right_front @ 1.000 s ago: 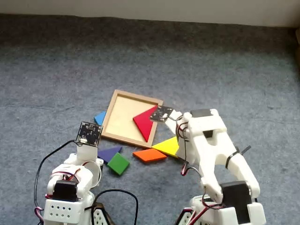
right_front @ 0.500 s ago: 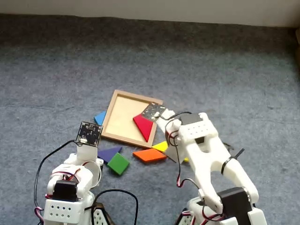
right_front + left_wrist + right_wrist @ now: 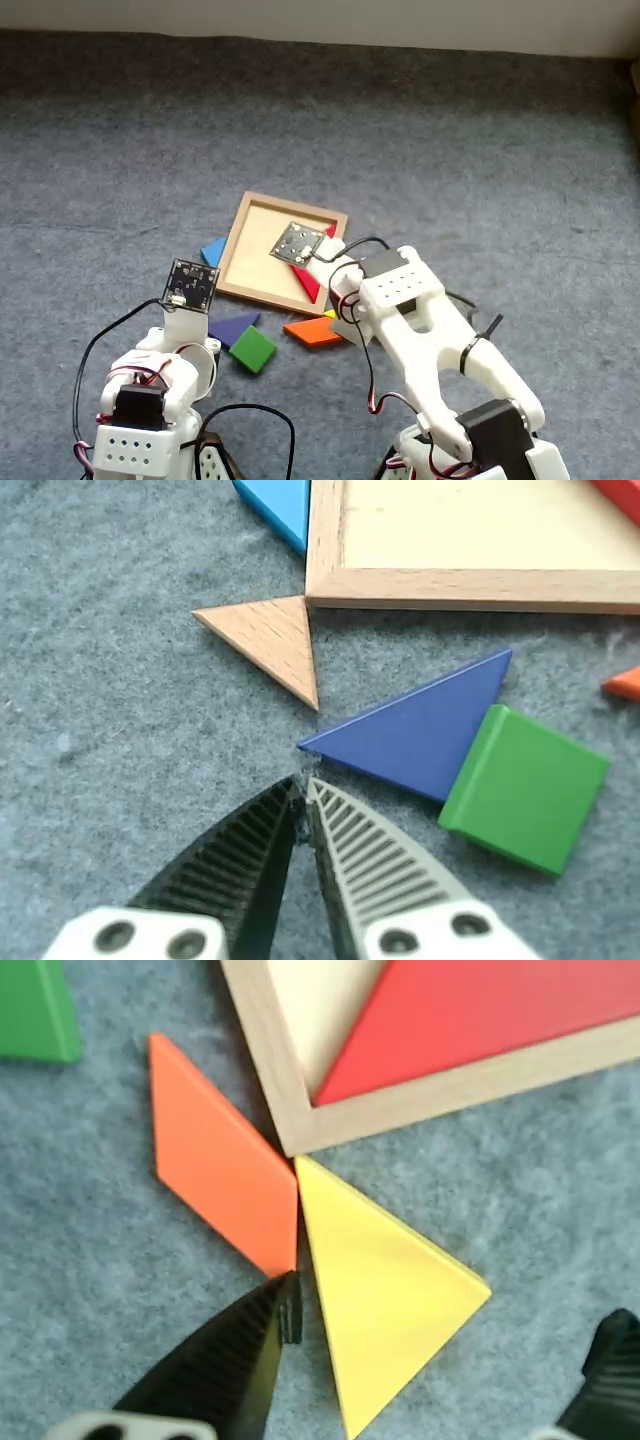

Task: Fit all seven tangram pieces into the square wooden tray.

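Counting the pieces, you have one of seven done: only the red triangle lies inside the tray, in the corner nearest your right pincer. That pincer is spread wide and holds nothing. The yellow triangle lies on the carpet between its fingers, with a point at the tray's outer corner. The orange piece lies just outside one finger, edge to edge with the yellow one.

Your left pincer is pressed together and empty. Just ahead of its tips is the point of the blue triangle, with the green square touching it. Farther ahead lies the wooden triangle, its corner at the tray's corner, and beyond it the light blue piece against the tray's side. So six pieces are left, and I judge the yellow one is next.

Compared with a second ago, your right arm has swung toward the left arm, over the tray's near corner. In the high view it now hides most of the yellow triangle. The left arm did not move, and no piece seems shifted.
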Controlling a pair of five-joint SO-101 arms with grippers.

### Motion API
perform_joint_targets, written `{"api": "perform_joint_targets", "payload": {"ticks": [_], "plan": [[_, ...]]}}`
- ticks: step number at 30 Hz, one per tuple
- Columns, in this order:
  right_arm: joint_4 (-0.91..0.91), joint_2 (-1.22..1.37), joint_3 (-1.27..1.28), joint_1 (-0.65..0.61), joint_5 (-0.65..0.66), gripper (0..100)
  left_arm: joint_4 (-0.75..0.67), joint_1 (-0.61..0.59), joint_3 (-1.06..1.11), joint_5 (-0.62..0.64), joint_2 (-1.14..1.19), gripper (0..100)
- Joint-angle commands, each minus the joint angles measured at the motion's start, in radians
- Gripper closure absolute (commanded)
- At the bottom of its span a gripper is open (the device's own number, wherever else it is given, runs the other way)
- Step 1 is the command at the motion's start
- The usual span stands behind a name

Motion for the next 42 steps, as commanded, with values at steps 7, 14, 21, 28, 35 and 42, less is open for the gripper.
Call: {"api": "perform_joint_targets", "payload": {"ticks": [7,14,21,28,35,42], "plan": [[-0.027,0.213,-0.07,-0.016,-0.011,58.4,0.005,-0.015,0.019,0.008,-0.008,99],[-0.027,0.228,-0.105,0.022,-0.008,58.4,0.005,-0.015,0.019,0.008,-0.008,99],[-0.027,0.228,-0.102,0.028,-0.005,70.3,0.005,-0.015,0.019,0.008,-0.008,99],[-0.027,0.228,-0.102,0.028,-0.005,74.3,0.005,-0.015,0.019,0.008,-0.008,99],[0.074,0.223,-0.113,0.09,-0.006,74.3,0.005,-0.015,0.019,0.008,-0.008,99],[0.102,0.09,-0.166,0.104,-0.008,74.3,0.005,-0.015,0.019,0.008,-0.008,99]]}}
